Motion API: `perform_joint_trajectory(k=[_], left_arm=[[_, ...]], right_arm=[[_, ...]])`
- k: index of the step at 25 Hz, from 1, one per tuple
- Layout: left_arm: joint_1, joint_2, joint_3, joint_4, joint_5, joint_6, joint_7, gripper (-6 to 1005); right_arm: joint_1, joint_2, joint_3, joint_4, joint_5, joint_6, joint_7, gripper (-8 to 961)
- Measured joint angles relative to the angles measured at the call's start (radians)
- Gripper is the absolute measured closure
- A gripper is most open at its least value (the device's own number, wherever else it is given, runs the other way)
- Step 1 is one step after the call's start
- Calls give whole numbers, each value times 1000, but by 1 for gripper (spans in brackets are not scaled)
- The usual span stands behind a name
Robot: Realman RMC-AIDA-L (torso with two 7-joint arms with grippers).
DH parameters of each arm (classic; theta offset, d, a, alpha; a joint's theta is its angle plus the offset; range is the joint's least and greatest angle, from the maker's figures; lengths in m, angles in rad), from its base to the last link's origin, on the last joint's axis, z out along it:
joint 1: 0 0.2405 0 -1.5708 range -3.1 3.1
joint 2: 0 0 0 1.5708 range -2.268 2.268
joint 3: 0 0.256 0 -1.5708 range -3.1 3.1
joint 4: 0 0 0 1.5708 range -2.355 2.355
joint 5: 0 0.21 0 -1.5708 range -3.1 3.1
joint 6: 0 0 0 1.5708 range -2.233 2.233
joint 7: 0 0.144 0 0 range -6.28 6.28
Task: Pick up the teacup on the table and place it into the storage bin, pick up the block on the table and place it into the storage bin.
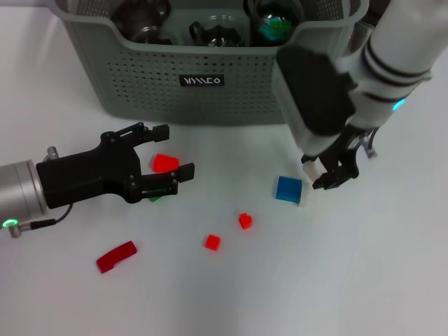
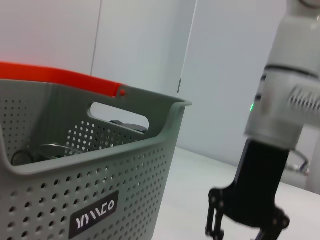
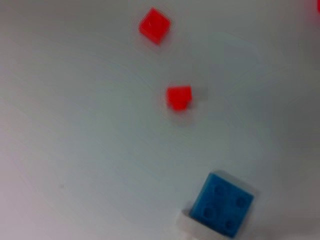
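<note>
The storage bin (image 1: 210, 105) stands at the back of the table, and its label side also fills the left wrist view (image 2: 95, 200). Glassware lies inside it; no teacup shows on the table. My left gripper (image 1: 170, 151) is open low at the left, its fingers on either side of a red block (image 1: 166, 162), with a green block (image 1: 155, 197) just under it. My right gripper (image 1: 336, 176) hangs half open just right of a blue block (image 1: 288, 189), which also shows in the right wrist view (image 3: 222, 205). The left wrist view shows the right gripper (image 2: 245, 227) too.
Two small red blocks (image 1: 245, 220) (image 1: 212, 242) lie mid-table, both also in the right wrist view (image 3: 178, 96) (image 3: 154, 25). A red curved piece (image 1: 116, 256) lies front left. A white piece (image 1: 304, 199) touches the blue block's edge.
</note>
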Motion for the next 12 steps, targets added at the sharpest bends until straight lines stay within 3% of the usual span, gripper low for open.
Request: perform_joint_trajectory(k=[4,8,12], left_arm=[[0,2,0,5,3,5,0,111],[0,4,0,13,3,8,2,112],[8,6,0,26,4,10,5,112]], right_arm=[[-24,-11,103,-215,0,-202,65,509],[-13,5,298,-407,33,-395,104,510],[34,3,502,-533,179,-516,239,510]])
